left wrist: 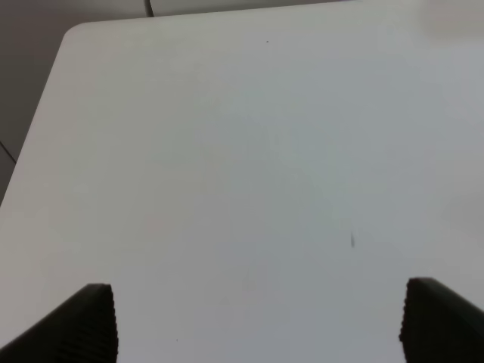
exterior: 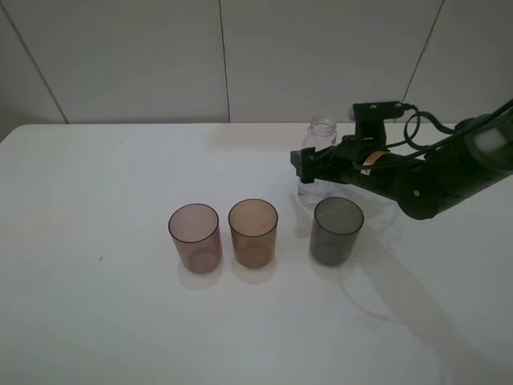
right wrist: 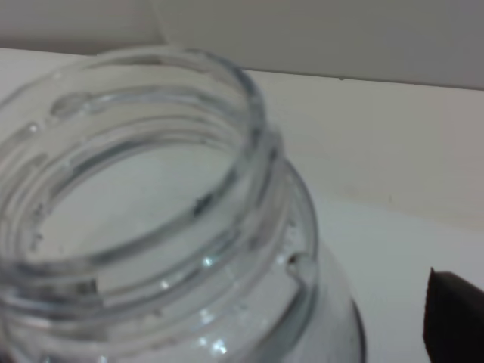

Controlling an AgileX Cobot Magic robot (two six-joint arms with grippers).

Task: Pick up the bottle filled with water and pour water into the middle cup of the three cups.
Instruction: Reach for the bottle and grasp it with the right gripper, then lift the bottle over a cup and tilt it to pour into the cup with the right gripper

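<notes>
The clear capless bottle [exterior: 322,132] stands upright on the white table [exterior: 96,321], behind the dark grey cup [exterior: 337,230]. The amber-brown middle cup [exterior: 253,231] stands between the pinkish-mauve cup [exterior: 194,235] and the grey one. All three cups are upright. My right gripper [exterior: 307,167] reaches in from the right and straddles the bottle's body. In the right wrist view the bottle's threaded neck [right wrist: 151,189] fills the picture. One finger [right wrist: 457,321] shows there with a gap to the bottle, and the other finger is hidden. My left gripper [left wrist: 257,321] is open and empty over bare table.
The table's far edge meets a pale panelled wall [exterior: 224,56]. My right arm [exterior: 433,180] stretches over the table's right side. The left wrist view shows a table corner [left wrist: 72,34].
</notes>
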